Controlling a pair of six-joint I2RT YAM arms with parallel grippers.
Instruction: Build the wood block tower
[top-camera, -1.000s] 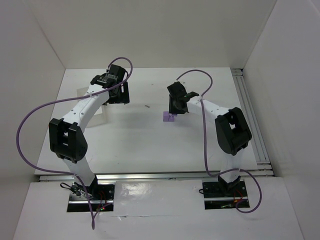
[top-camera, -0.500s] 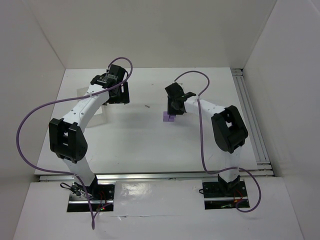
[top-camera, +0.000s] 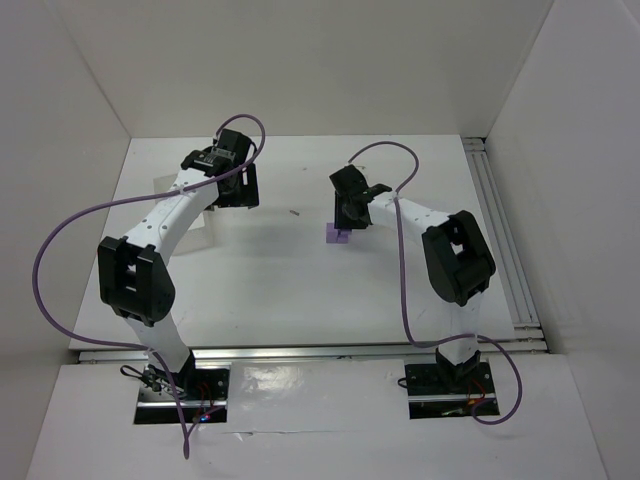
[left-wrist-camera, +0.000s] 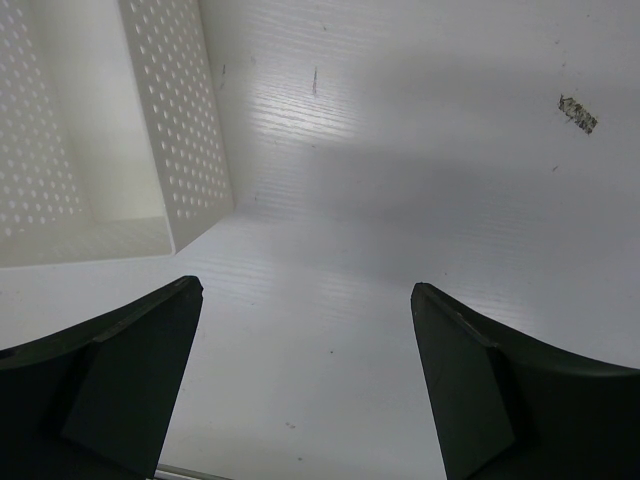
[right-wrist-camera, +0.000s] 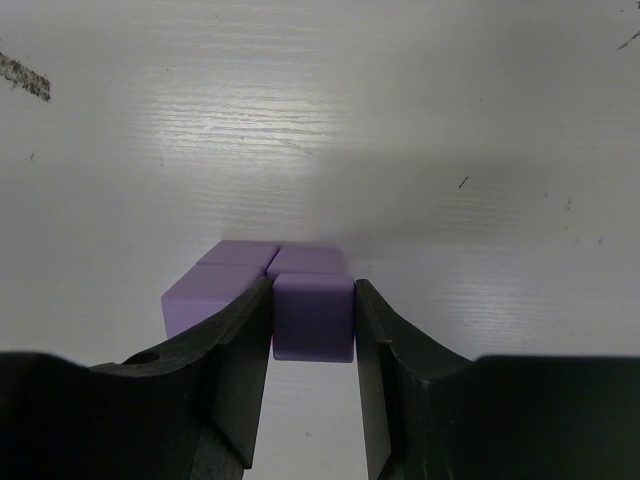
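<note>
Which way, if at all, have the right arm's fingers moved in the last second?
Yes: the fingers shifted slightly left, away from the table's right-hand rail, covering more of the purple blocks.

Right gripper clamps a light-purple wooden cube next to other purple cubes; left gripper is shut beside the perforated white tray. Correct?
Wrong on one point: the left gripper is wide open, not shut, as the left wrist view shows. The right gripper does clamp the light-purple wooden cube.
</note>
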